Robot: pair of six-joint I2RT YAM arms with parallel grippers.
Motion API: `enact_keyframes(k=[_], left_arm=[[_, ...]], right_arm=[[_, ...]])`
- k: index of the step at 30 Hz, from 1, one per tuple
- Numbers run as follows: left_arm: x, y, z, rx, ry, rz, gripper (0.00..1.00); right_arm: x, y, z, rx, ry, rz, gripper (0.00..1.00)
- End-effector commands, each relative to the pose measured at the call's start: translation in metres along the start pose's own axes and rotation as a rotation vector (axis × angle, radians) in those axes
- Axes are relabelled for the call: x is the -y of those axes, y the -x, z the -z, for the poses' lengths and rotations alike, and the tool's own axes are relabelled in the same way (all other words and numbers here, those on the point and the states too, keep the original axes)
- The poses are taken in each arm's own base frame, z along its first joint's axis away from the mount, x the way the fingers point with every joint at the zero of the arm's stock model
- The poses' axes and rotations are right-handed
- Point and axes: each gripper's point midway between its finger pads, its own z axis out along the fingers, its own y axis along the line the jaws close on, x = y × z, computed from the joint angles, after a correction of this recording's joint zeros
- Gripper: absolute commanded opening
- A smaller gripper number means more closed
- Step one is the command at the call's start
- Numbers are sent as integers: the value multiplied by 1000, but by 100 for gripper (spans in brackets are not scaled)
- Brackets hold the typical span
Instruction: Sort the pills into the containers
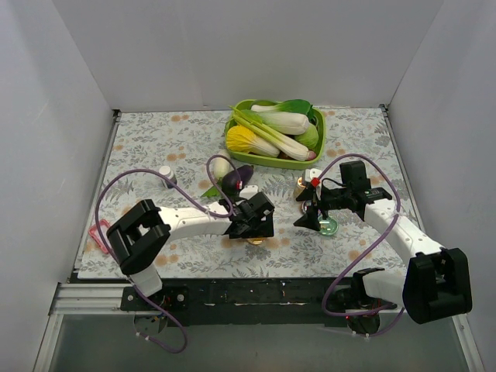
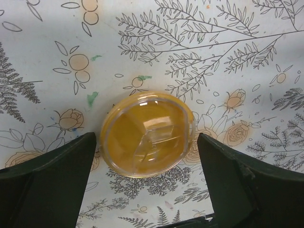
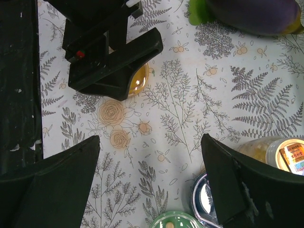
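Since the sorting belonged at the near middle of the bench, both arms were folded inward there. The tray of vegetables sat far back, out of their way, I judged.

The left claw hung low over the orange dish, one finger on each side of it. I read that claw as released: the dish rested flat on the bench, and a sliver of cloth showed between it and the left finger. Straddling it like that kept the dish lined up for a pinch. It seemed capped by a clear lid, so I judged it could take nothing in yet.

The right claw was spread wide with only bare cloth between its fingers, grasping nothing. It hovered beside the green dish and blue dish, which sat touching or nearly so at its near side. A jar stood just beyond them, likely the supply, which would explain that arm waiting there. An eggplant lay between the tray and the left claw, clear of both dishes' spots.

A few green flecks lay past the orange dish; pills or stains, I could not tell.

The bench wore a pale cloth printed with ferns and roses, busy enough to hide small things. Plain white walls boxed it on three sides.
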Motion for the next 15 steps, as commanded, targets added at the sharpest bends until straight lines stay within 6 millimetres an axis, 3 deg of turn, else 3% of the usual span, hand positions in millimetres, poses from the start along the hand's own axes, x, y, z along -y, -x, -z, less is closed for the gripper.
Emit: enact_keyframes(k=[1,5,10,11,13,15], left_arm=[[4,18,20,93,-41,41,94],[7,29,43,139,-105,58,98],[-6,35,67,187,-182,121,97],[-7,40,80,209,-226,144,93],[-18,39,80,214,-249,167,89],[-25,41,87,231,-268,187,76]], right_arm=[[-5,0,0,6,22,21,94],[-6,-1,1,-3,23,-1,94],[-11,3,3,-55,34,-50,91],[-10,-4,2,-98,23,-75,87],[-19,-7,-5,-144,47,-103,81],[-22,-16,-12,-204,45,-125,69]])
